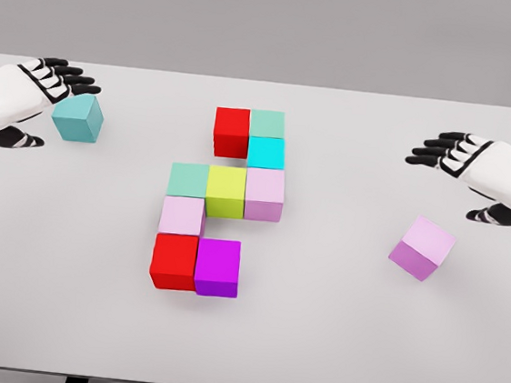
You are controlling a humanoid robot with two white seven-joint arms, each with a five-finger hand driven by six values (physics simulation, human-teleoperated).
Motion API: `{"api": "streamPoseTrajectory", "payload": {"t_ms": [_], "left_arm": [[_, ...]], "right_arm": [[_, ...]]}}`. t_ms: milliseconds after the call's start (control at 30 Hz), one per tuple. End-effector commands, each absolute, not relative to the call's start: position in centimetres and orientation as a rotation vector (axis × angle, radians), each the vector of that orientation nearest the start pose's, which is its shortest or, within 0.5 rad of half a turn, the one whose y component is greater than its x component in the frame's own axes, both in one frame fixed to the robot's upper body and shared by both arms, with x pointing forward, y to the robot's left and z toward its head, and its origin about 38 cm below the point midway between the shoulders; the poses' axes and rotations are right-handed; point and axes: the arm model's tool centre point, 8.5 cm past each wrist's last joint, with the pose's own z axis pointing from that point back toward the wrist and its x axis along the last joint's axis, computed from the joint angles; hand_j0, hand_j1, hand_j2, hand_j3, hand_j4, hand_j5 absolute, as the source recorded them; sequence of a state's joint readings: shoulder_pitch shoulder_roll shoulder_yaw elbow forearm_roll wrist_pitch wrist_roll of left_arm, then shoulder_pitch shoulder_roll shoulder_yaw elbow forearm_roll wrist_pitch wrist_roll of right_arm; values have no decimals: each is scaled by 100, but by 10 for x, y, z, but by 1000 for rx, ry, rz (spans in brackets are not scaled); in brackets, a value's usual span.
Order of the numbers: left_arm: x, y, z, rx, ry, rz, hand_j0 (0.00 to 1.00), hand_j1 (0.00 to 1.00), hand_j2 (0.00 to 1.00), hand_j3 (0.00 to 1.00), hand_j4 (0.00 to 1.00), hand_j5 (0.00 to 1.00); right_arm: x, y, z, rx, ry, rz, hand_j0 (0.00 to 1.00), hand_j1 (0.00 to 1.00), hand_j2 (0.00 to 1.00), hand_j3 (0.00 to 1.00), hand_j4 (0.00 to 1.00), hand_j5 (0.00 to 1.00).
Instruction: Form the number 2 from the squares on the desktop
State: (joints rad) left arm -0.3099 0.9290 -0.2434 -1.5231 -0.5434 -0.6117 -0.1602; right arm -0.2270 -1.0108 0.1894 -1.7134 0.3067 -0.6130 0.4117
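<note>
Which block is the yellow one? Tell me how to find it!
Look at the bunch of blocks in the middle of the white table. In its middle row of three, the yellow block sits in the centre, between a mint block and a pink block. It is the only yellow-green one.

Bare table [331, 346] flanks the central cube cluster [223, 197].

- You have a single view, from the robot's head, looking forward and steeply down onto the white table [331, 346].
- The table fills most of the frame: its far edge runs across the upper quarter, and its near edge shows just above the bottom.
- Beyond the far edge you see only a plain grey backdrop.
- No second view overlaps this one.
</note>
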Motion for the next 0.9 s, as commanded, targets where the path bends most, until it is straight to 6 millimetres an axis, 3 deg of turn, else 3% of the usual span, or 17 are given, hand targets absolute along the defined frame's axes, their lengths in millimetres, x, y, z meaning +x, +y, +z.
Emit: {"api": "streamPoseTrajectory", "payload": {"t_ms": [0,200,300,400,667,800,867], "left_arm": [[396,386,239,783,-1602,-1827,100,100,100,100,100,100],[395,389,239,784,-1566,-1868,100,100,100,100,100,100],[397,380,232,754,-1556,-1904,100,100,100,100,100,100],[410,377,226,734,-1529,-1925,100,100,100,100,100,100],[440,371,219,698,-1425,-2014,100,100,100,100,100,100],[447,368,220,694,-1398,-2052,100,100,100,100,100,100],[451,367,219,693,-1375,-2070,100,100,100,100,100,100]], "right_arm": [[359,-357,262,-522,-1578,1970,100,100,100,100,100,100],[359,-361,256,-493,-1438,2054,100,100,100,100,100,100],[357,-377,274,-547,-1353,2111,100,100,100,100,100,100],[355,-380,278,-561,-1320,2136,100,100,100,100,100,100],[365,-355,241,-413,-1182,2279,100,100,100,100,100,100],[394,-351,209,-386,-1127,2254,100,100,100,100,100,100],[399,-349,213,-403,-1114,2275,100,100,100,100,100,100]]}}
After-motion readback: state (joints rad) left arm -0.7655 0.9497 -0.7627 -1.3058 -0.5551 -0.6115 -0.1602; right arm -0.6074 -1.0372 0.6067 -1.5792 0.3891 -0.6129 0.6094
